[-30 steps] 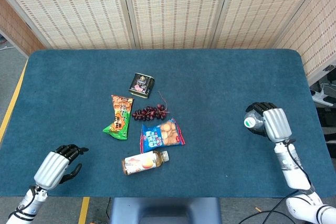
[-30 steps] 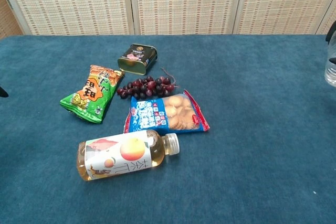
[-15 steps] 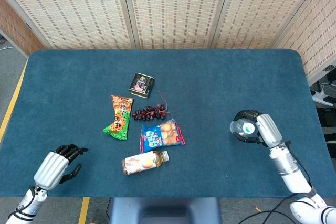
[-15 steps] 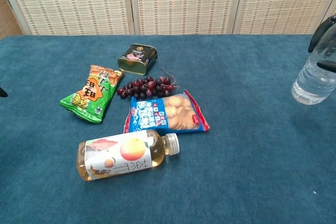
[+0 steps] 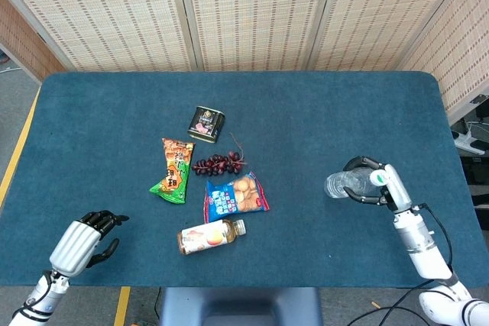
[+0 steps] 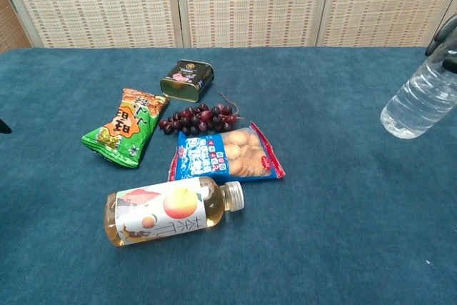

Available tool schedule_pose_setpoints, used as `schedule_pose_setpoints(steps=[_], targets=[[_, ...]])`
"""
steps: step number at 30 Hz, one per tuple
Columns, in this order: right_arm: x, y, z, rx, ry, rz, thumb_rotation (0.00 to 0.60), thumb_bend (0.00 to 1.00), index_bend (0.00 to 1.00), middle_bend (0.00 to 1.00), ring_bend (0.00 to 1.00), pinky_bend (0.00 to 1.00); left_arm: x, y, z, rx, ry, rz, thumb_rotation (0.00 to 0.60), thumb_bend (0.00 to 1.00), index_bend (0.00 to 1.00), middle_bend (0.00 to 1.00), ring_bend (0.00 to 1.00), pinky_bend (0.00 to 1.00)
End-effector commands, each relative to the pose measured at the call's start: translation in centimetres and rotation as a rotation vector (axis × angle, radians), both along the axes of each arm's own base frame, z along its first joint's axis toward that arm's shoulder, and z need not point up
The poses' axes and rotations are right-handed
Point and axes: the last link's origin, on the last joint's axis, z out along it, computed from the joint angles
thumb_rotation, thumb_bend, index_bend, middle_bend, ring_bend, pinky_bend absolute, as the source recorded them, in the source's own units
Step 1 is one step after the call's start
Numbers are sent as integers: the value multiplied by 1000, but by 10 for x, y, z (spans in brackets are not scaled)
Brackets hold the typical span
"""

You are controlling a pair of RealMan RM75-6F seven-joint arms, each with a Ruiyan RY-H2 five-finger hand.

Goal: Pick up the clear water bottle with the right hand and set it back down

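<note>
The clear water bottle is off the table in my right hand, tilted steeply with its base swung toward the left. The chest view shows the bottle slanting down from the right edge, where dark fingers wrap its upper part; most of the hand is cut off there. My left hand hovers over the table's near left corner, fingers curled in, holding nothing.
On the blue table lie a small tin, a green snack bag, a bunch of grapes, a blue cookie pack and a peach tea bottle on its side, all left of centre.
My right hand has carried the bottle leftward and tipped it from near upright to a steep slant. The left hand has not moved.
</note>
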Motion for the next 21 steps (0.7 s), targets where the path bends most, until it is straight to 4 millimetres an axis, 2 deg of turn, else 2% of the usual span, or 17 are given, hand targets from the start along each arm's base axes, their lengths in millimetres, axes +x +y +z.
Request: schedule_pose_setpoints(steps=[1,9,13,17,19,21], targets=[[-12,-5,-9,-375,605,-51,600,385,706,622,524,586,0,0,0,2,2,-2,600,427,271,394,288,396],[-9,-4,-16,-271,517,-27,600,385,706,623,524,586,0,0,0,4,-1,-4,600,427,271,394,288,396],[15,-1,-11,-278,405,41,600,385,707,624,526,587,0,0,0,5,0,-6,600,427,272,394,288,396],[42,9,3,-232,282,114,600,385,709,631,532,593,0,0,0,6,0,-5,600,427,272,393,288,396],[43,11,9,-214,291,108,600,385,709,633,534,595,0,-1,0,5,4,-7,600,427,271,393,288,396],[33,9,9,-200,364,74,600,385,709,633,534,595,0,-1,0,5,1,-7,600,427,271,393,288,396]])
